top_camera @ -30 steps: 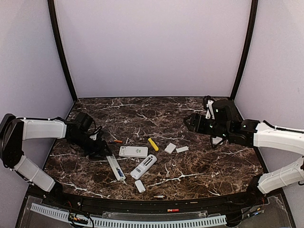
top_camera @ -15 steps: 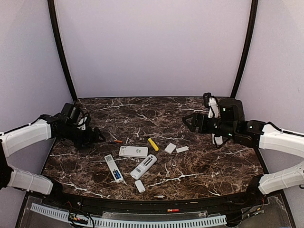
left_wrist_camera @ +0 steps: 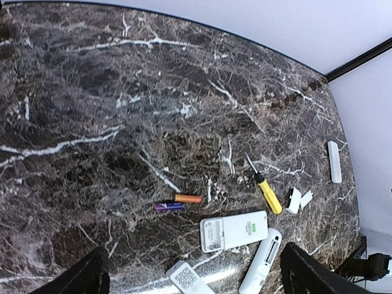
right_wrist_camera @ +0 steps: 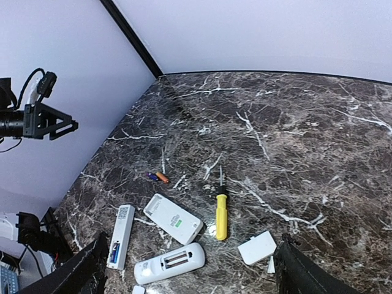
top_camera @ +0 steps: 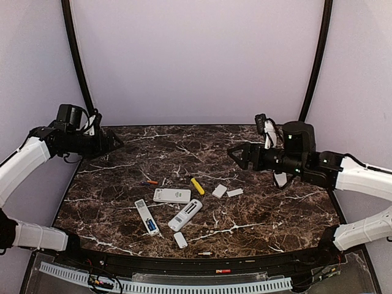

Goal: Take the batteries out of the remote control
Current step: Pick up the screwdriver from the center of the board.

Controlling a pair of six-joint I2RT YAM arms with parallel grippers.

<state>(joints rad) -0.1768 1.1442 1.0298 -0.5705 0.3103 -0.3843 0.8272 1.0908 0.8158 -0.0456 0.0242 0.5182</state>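
Status: between picks, by my read. Both arms are up off the tabletop (top_camera: 282,214) and touch nothing.

Left tool (top_camera: 114,143): released, jaws wide, nothing between the fingers (left_wrist_camera: 92,278) in its wrist view. It hangs over the tabletop's 10 o'clock corner, well apart from the remotes.

Right tool (top_camera: 235,154): also released and empty, fingers (right_wrist_camera: 300,275) spread wide. It hovers over the 2 o'clock area, pointing toward the centre.

Batteries:
- 2 are out. The orange battery (left_wrist_camera: 187,198) and purple battery (left_wrist_camera: 168,207) lie just beside each other on bare tabletop, at 10 o'clock from the flat white remote (top_camera: 171,195).
- 1 blue battery (right_wrist_camera: 115,249) sits in the open bay of the narrow remote (top_camera: 147,217), at 7 o'clock from the flat one.
- The rounded remote (top_camera: 185,215), at 5 o'clock, also shows an open bay. Can't tell whether any cells are in it.

Next move, my judgement: go for the blue battery. That calls for 1 tool to pin the narrow remote while the other comes down steeply and hooks the cell's end out. The remote looks light and would likely skid on the polished stone if left unpinned.

The yellow-handled screwdriver (top_camera: 197,186) at 2 o'clock and the white cover (top_camera: 219,191) beside it lie apart from that approach.
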